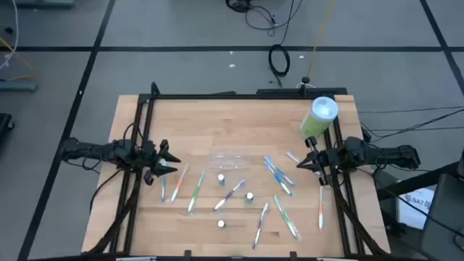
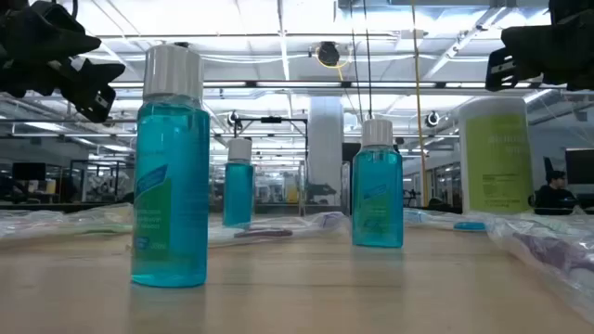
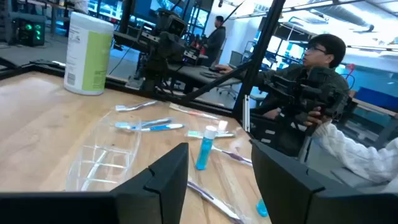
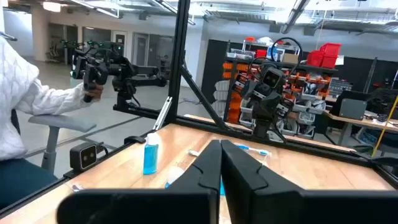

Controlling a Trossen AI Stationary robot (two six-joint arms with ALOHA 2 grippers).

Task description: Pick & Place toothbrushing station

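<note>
Standing over the table, nearest the lower edge of the high view lies one small teal bottle [image 1: 222, 224], with a pale toothbrush [image 1: 260, 225] slanting just to its right and a green-tinted one [image 1: 286, 217] beyond that. Further up the frame two more bottles [image 1: 249, 196] stand among the scattered brushes, and the clear plastic cup [image 1: 230, 160] lies tipped on its side at centre, its long axis running left to right across the frame.

The left gripper [image 1: 168, 161] hangs at middle left, fingers spread apart with nothing between them; its wrist camera looks across the fallen cup [image 3: 102, 160] towards the far side. The right gripper [image 1: 307, 160] hangs at middle right with its fingers pressed together, also holding nothing. The cup sits between the two, somewhat nearer the left claw in my judgement, and its mouth seems to face that side, though the clear plastic makes this hard to be sure of. The blue brushes [image 1: 275, 172] lie diagonally just inside the right claw, an orange one [image 1: 321, 206] below it.

At upper right stands the tall light-green canister [image 1: 319, 118], close behind the right arm. In the low view the bottles [image 2: 171, 167] block most of the brushes, and both claws are cut off at the upper corners. A person's hand [image 4: 93, 90] shows beyond the table in the right wrist view
</note>
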